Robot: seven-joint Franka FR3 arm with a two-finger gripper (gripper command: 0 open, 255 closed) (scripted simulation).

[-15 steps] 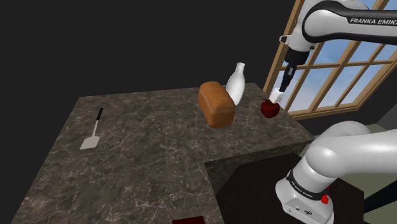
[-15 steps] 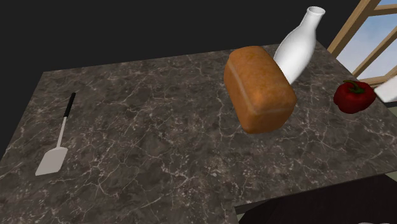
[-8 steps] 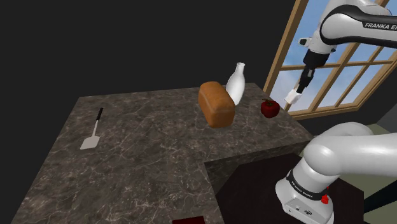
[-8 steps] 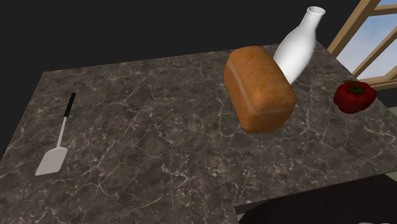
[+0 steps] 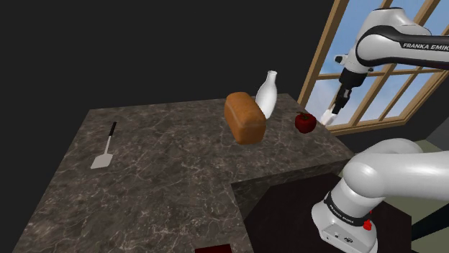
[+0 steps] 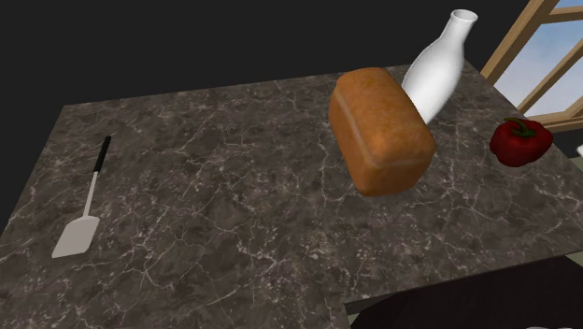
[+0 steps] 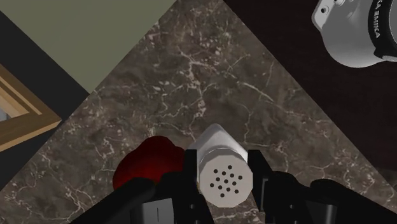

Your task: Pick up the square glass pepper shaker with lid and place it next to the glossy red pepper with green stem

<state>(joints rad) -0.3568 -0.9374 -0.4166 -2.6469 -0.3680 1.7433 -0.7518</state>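
I see the tool (image 7: 222,186) pinching the shaker (image 7: 221,173), one black finger (image 7: 188,173) on each side of its white body, and the round perforated lid faces the wrist camera. The shaker hangs upright just beside the dark red pepper (image 7: 145,167), over the marbled table (image 7: 191,83); I cannot tell whether its base touches the surface. From the shoulder view the arm (image 5: 392,39) reaches down in front of the window frame (image 5: 316,61), with the tool (image 5: 333,108) and shaker (image 5: 328,116) close on the pepper's (image 5: 305,123) right, near the table's (image 5: 165,172) far right edge. To the pepper's left in that view sits a brown loaf (image 5: 245,117), with a white bottle (image 5: 268,93) behind it. A spatula (image 5: 104,147) lies well apart near the left side. In the second exterior view I see the pepper (image 6: 519,140) with its green stem at the right edge of the table (image 6: 234,187), with the loaf (image 6: 381,131), bottle (image 6: 437,70) and spatula (image 6: 82,210) to its left.
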